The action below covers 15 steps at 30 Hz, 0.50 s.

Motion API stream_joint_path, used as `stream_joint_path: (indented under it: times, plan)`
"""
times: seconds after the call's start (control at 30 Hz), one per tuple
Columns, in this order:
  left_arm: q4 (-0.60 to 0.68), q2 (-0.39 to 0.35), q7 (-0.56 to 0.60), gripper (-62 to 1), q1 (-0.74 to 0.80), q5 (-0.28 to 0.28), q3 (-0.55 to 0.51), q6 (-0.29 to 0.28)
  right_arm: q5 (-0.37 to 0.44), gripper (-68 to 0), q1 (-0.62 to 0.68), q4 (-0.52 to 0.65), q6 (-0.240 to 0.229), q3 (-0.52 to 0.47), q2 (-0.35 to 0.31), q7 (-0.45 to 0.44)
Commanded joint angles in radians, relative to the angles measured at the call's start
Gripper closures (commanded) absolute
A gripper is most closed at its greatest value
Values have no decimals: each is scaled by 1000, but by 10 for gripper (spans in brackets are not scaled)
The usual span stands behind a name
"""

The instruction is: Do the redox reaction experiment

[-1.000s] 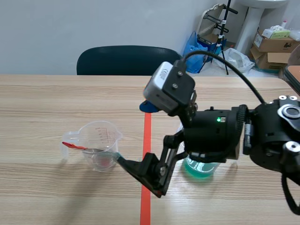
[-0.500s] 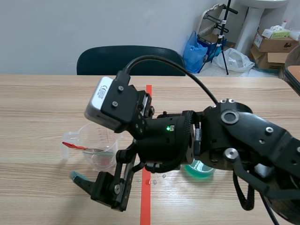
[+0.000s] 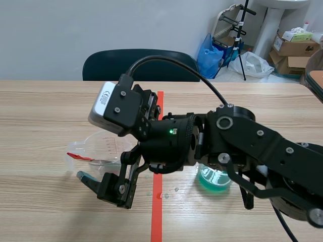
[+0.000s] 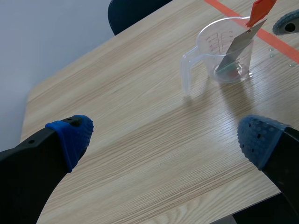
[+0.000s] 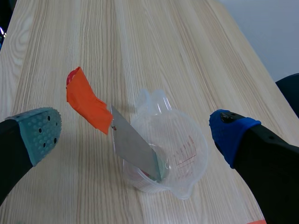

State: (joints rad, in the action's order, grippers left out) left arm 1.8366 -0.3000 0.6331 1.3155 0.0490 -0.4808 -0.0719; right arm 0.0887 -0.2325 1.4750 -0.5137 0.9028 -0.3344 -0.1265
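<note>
Cup (image 5: 174,154): clear plastic with printed measuring marks, standing upright on the table (image 3: 45,116). It sits ahead of and below the right gripper, in line with the gap between its two fingers and touching neither. The spout faces the gripper and the handle is on the far side. In the scene view (image 3: 101,148) the gripper partly covers it.
Metal strip (image 5: 135,147): flat and grey, leaning inside the cup. Its lower end is at the cup's bottom; its upper end, wrapped in orange-red tape, sticks out over the rim on the side of the gripper's grey-green pad (image 5: 39,133).
Right gripper (image 5: 135,128): fingers spread wide and holding nothing. Its arm comes in from the right and reaches past the tape line (image 3: 103,184).
Left gripper (image 4: 166,140): fingers also spread wide, with nothing between them. The cup (image 4: 224,51) is well ahead of it, off toward its right finger.
Glass of green liquid (image 3: 214,179): upright under the right arm, behind the gripper, across the tape line from the cup.
Drops (image 3: 161,194): a few small clear beads on the wood beside the tape line, just beside the right gripper.
Chair (image 3: 136,63): dark, at the table's far edge.
</note>
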Motion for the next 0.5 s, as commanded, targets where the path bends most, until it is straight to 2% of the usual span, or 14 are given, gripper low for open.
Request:
stream_joint_path:
  times: [0.0, 0.27, 0.47]
  plan:
    - [10, 0, 14, -623, 1, 9, -4, 2, 7, -679, -20, 15, 1, -9, 17, -12]
    - [10, 0, 14, -623, 1, 9, -4, 2, -14, -679, -23, 15, 5, -9, 33, -11]
    - [10, 0, 14, -623, 1, 9, -4, 2, -14, -519, -34, 15, 28, -9, 32, -11]
